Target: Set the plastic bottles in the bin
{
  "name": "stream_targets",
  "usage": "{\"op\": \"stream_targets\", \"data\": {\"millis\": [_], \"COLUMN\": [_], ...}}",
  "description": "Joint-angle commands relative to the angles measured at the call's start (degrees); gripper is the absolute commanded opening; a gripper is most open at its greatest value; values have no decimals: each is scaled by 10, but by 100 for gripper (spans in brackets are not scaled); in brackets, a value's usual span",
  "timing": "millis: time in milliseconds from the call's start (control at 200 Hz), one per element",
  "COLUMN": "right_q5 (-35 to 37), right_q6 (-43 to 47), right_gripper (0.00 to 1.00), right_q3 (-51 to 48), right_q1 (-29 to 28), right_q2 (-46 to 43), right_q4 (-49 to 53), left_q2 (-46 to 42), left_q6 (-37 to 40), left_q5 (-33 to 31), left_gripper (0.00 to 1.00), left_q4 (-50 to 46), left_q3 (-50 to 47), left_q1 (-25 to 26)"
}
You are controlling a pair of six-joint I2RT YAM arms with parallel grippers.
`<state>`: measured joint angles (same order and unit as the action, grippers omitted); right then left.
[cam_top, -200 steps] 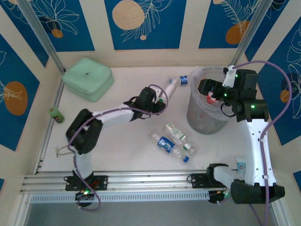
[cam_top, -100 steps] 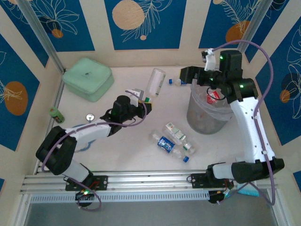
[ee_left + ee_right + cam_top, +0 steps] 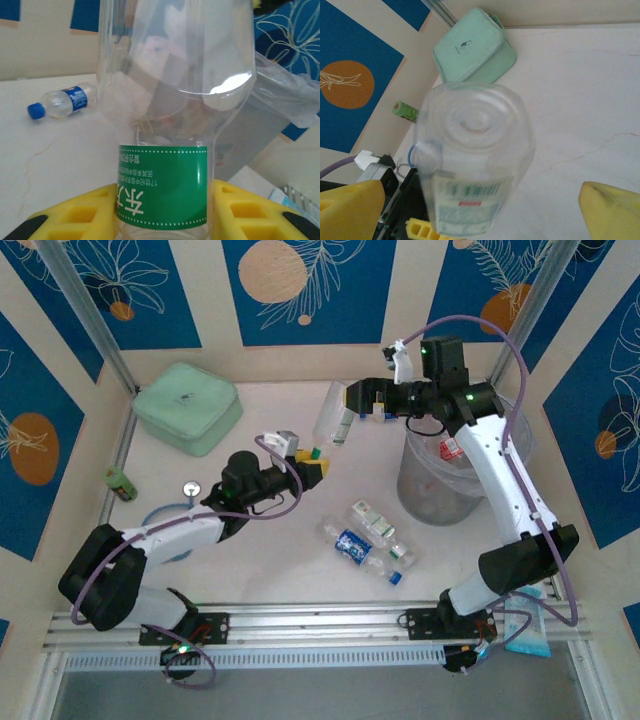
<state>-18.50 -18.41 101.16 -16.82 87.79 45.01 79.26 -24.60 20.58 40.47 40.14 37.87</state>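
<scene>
The left gripper [image 3: 312, 461] is clenched on a clear, green-labelled bottle [image 3: 331, 416], now lifted high and tilted away from it. The right gripper [image 3: 352, 399] has swung off the bin [image 3: 440, 498] to meet it, jaws spread wide and holding nothing, either side of the bottle's base. A handover looks close. More bottles [image 3: 368, 540] lie on the table [image 3: 270, 550] beside the bin.
</scene>
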Motion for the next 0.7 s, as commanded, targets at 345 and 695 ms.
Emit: {"op": "stream_targets", "data": {"millis": [345,695], "right_q5": [-22,4], "right_q6": [-4,10], "right_gripper": [55,35], "right_q3": [29,88], "right_q1": [7,20], "right_q2": [12,-6], "right_q4": [10,21], "left_q2": [27,12], "left_q6": [-26,-24], "left_q5": [75,18], "left_gripper": [0,86], "left_q4": [44,23], "left_q3": [16,8], "left_q1": [1,1]}}
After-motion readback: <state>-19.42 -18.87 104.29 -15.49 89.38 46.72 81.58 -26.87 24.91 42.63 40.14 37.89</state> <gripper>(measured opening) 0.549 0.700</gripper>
